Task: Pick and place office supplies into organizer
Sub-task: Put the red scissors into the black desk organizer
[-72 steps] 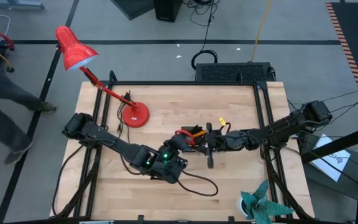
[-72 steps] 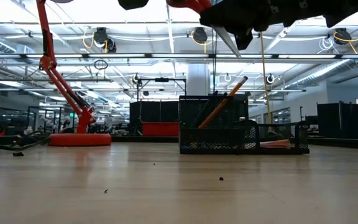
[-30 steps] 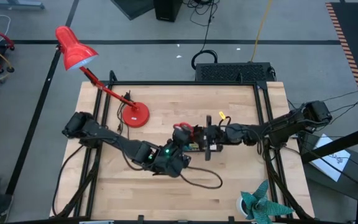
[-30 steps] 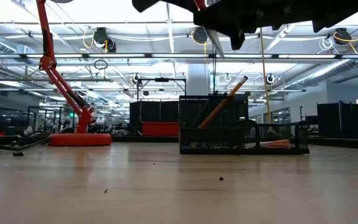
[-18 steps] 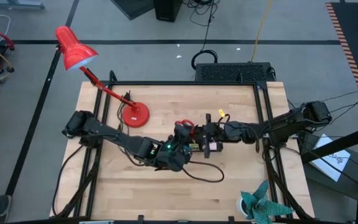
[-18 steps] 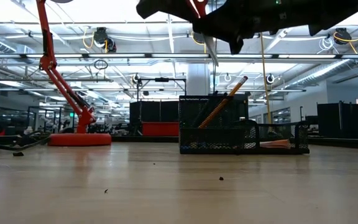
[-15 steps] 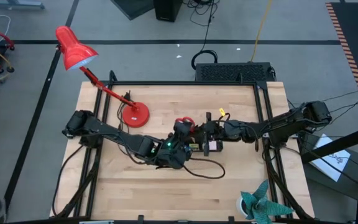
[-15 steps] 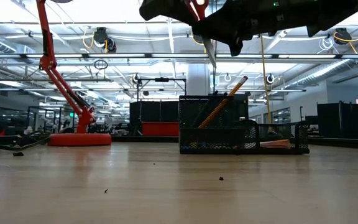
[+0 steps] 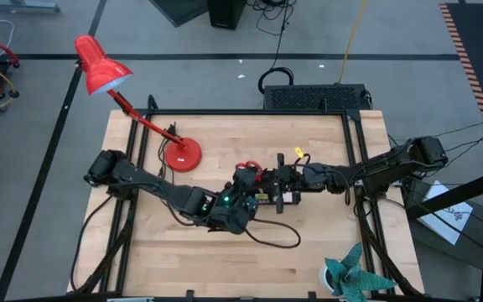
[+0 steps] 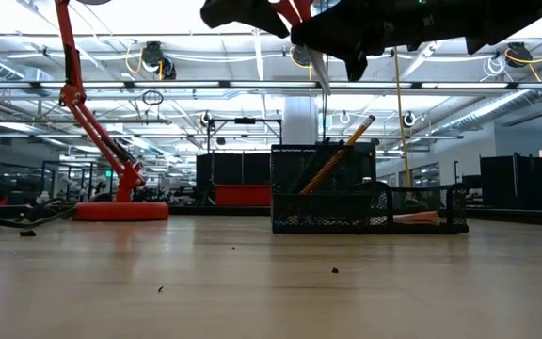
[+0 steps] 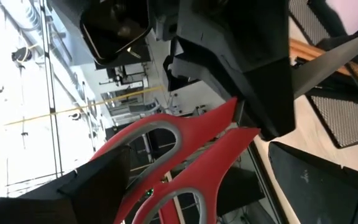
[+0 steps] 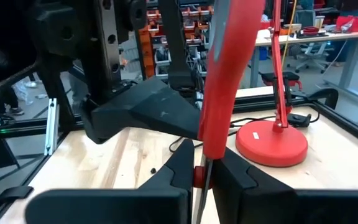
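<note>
Scissors (image 9: pixel 246 170): handed over above the organizer (image 10: pixel 365 200), now pinched at the pivot by the right gripper (image 9: pixel 280 180). Left gripper (image 9: pixel 243 186) has just spread wide, releasing the red handles; drop into a compartment likely next. Pencil (image 10: pixel 339 154) already stands inside. Lamp (image 9: pixel 174 151) well apart. Left gripper crowds the descent.

Two dark jointed arms, green lights glowing.

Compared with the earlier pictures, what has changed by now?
The left gripper stayed near the table's middle, at the red scissors, and opened its fingers beside the handles. The right gripper slid a little leftward and keeps the scissors clamped above the organizer. The organizer and red lamp stayed put.
</note>
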You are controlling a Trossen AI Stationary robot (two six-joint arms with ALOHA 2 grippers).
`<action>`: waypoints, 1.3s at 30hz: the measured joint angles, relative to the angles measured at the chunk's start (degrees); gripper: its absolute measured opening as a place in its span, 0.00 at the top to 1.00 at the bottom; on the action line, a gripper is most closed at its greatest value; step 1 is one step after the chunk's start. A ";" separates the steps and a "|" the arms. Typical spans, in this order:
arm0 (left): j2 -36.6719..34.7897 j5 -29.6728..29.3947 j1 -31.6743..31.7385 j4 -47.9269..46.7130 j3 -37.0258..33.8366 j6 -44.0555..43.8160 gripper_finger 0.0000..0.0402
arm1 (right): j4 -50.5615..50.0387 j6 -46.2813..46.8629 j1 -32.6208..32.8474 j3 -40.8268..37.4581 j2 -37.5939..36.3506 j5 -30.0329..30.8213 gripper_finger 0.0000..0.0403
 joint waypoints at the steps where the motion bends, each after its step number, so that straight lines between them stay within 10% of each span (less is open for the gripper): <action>1: 0.00 0.03 -0.23 0.01 0.00 -0.01 0.04 | 0.01 -0.34 0.00 0.00 0.00 0.03 0.94; 11: 0.02 1.17 -0.56 -0.53 0.00 0.91 0.09 | 1.59 -1.93 1.35 0.02 0.00 -1.69 0.94; 21: 0.03 1.63 -0.41 -3.45 -0.15 4.45 0.62 | -1.67 -1.91 1.53 0.02 0.00 -1.28 0.94; 33: 0.00 4.70 -0.32 -7.18 -0.52 7.06 0.63 | -2.69 -4.01 1.54 0.00 0.02 -0.28 0.93; 39: 0.06 10.07 -0.24 -7.55 -0.65 8.77 0.71 | -1.40 -3.92 1.69 0.08 0.04 -1.55 0.77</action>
